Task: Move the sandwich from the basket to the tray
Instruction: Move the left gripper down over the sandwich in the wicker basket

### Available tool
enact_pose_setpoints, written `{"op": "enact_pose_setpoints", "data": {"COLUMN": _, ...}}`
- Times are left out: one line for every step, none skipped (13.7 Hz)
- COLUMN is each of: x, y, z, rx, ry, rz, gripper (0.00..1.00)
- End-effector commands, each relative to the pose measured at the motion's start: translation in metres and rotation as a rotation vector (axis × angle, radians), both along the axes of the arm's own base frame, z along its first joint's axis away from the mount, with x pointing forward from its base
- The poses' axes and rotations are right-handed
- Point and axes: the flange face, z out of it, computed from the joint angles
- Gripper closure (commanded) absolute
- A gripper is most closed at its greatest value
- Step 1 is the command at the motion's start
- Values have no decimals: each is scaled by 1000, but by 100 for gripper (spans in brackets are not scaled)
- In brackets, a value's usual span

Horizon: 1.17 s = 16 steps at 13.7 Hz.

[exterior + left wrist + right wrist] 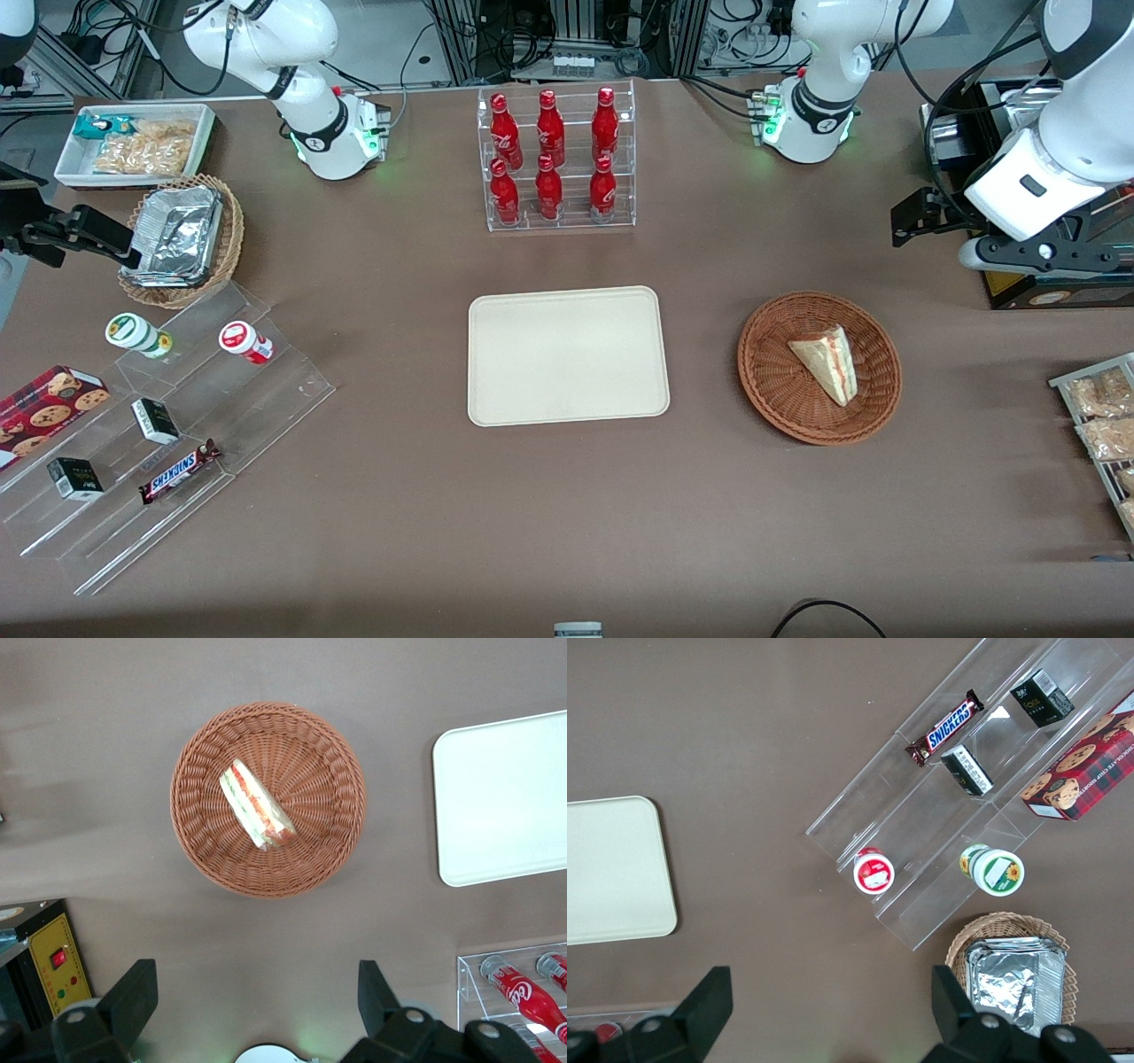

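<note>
My working left arm's two-finger black gripper [257,1010] hangs high over the brown table, its fingers [131,997] spread wide and holding nothing. It sits well apart from the round reddish-brown woven wicker basket [769,390], farther from the front camera than the basket and toward the working arm's end of the table.

The triangular wedge sandwich of pale tan bread [826,361] lies in that basket, roughly at its middle, standing on its crust side with its red, white and greenish cut edge [252,804] showing to the wrist camera. The flat cream-coloured rectangular plastic tray [567,356] lies beside the basket, toward the parked arm, bare and apart from the wicker rim.

What my next move turns on, as I read it: the sandwich lies below the gripper and nearer the front camera, so I must travel forward and down. In the wrist view its long axis runs on a slant to the line joining the two fingers, neither square to it nor along it. I judge a wrist turn is needed so that the fingers close across the wedge's narrow thickness. No part of the transfer is done yet; the approach comes first.
</note>
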Motion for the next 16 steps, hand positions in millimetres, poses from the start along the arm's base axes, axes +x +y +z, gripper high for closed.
{"op": "enact_pose_setpoints", "data": {"x": 4, "y": 0, "z": -5, "rx": -17, "ry": -5, "rz": -6, "gripper": 0}}
{"op": "enact_pose_setpoints", "data": {"x": 5, "y": 2, "z": -16, "rx": -15, "ry": 6, "rz": -2, "gripper": 0}}
{"op": "enact_pose_setpoints", "data": {"x": 6, "y": 5, "z": -29, "rx": -7, "ry": 11, "rz": -2, "gripper": 0}}
{"op": "enact_pose_setpoints", "data": {"x": 7, "y": 6, "z": -43, "rx": 0, "ry": 15, "rz": -3, "gripper": 0}}
{"op": "enact_pose_setpoints", "data": {"x": 8, "y": 6, "z": -62, "rx": 3, "ry": 22, "rz": -3, "gripper": 0}}
{"op": "enact_pose_setpoints", "data": {"x": 8, "y": 6, "z": -84, "rx": 5, "ry": 16, "rz": -2, "gripper": 0}}
{"op": "enact_pose_setpoints", "data": {"x": 8, "y": 6, "z": -104, "rx": 4, "ry": 5, "rz": 1, "gripper": 0}}
{"op": "enact_pose_setpoints", "data": {"x": 8, "y": 7, "z": -124, "rx": 3, "ry": 1, "rz": 2, "gripper": 0}}
{"op": "enact_pose_setpoints", "data": {"x": 7, "y": 7, "z": -146, "rx": 3, "ry": -1, "rz": 5, "gripper": 0}}
{"op": "enact_pose_setpoints", "data": {"x": 5, "y": 8, "z": -163, "rx": 1, "ry": -10, "rz": 6, "gripper": 0}}
{"op": "enact_pose_setpoints", "data": {"x": 1, "y": 8, "z": -185, "rx": 0, "ry": -27, "rz": 8, "gripper": 0}}
{"op": "enact_pose_setpoints", "data": {"x": -3, "y": 9, "z": -205, "rx": -2, "ry": -45, "rz": 9, "gripper": 0}}
{"op": "enact_pose_setpoints", "data": {"x": -8, "y": 10, "z": -223, "rx": -4, "ry": -69, "rz": 16, "gripper": 0}}
{"op": "enact_pose_setpoints", "data": {"x": -11, "y": 11, "z": -237, "rx": -9, "ry": -96, "rz": 30, "gripper": 0}}
{"op": "enact_pose_setpoints", "data": {"x": -12, "y": 12, "z": -245, "rx": -11, "ry": -104, "rz": 54, "gripper": 0}}
{"op": "enact_pose_setpoints", "data": {"x": -12, "y": 12, "z": -252, "rx": -10, "ry": -93, "rz": 106, "gripper": 0}}
